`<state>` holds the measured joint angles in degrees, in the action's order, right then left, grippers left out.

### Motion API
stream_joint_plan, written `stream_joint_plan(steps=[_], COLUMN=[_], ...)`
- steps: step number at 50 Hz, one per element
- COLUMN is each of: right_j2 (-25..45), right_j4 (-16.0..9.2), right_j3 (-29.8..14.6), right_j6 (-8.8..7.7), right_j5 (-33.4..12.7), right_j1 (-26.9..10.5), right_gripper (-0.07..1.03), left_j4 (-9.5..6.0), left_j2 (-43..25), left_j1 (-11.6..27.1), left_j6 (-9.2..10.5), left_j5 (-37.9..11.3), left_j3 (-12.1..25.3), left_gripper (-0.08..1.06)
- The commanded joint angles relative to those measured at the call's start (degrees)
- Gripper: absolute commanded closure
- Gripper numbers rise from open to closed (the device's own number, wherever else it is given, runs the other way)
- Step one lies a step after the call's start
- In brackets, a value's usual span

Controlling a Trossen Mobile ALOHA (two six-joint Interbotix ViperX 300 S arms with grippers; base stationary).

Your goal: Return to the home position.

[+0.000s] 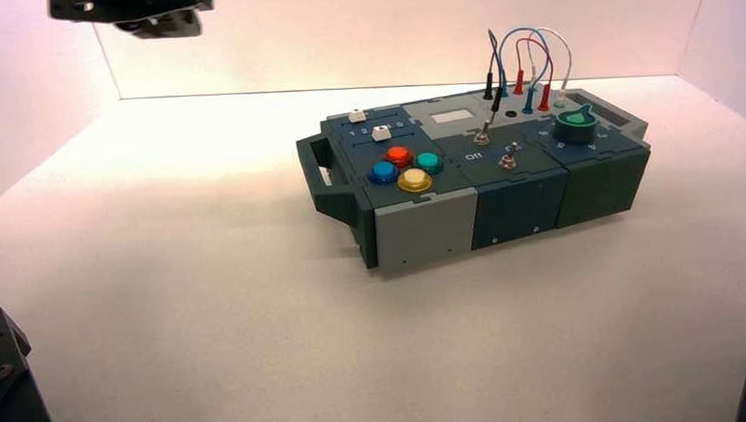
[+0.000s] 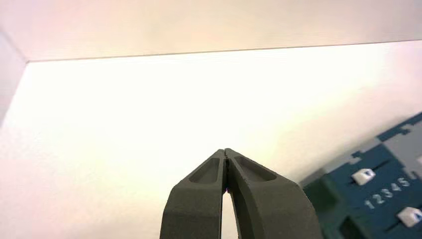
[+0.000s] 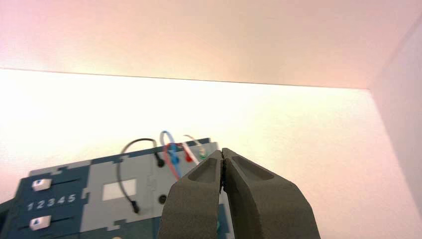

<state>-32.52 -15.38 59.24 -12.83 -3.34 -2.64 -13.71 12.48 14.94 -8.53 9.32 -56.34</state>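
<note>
Left gripper (image 2: 224,151) closed, empty, above the desk (image 1: 212,358), well apart from box; dark arm part (image 1: 132,6) at upper left of high frame, probably left arm's. Right gripper (image 3: 223,151) closed too, empty, outside high frame. Dark hard-shelled control box (image 1: 427,229) with light-grey panels sits upper centre to right. Home move needs no grasp. Box looks stiff, fairly heavy; dark side handle (image 1: 323,165) at its left end is the hold. Thin wires (image 1: 518,32) likely flexible, easily snagged.
</note>
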Motion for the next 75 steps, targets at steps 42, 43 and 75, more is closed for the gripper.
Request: stream_joint_plan(steps=[42,43,75], right_j2=[-5.63,-5.63,-18.19], right_j4=[-0.18,-0.18,-2.02], right_j3=[0.44,0.44,4.48], right_j6=[0.18,0.18,0.53], right_j5=[-4.31,-4.39,-6.77], right_j1=[5.71,5.71,5.63], right_gripper=[0.99,0.99,0.99], left_j4=[-0.09,-0.09,-0.18], left_j2=[27.60,27.77,36.91], left_j1=[-9.67,-9.67,-9.67], left_j6=[-0.09,-0.09,0.53], left_j5=[-3.43,-3.52,-8.09], left_j3=[-10.72,-10.90,-13.80], left_gripper=[1.01,1.01,1.01])
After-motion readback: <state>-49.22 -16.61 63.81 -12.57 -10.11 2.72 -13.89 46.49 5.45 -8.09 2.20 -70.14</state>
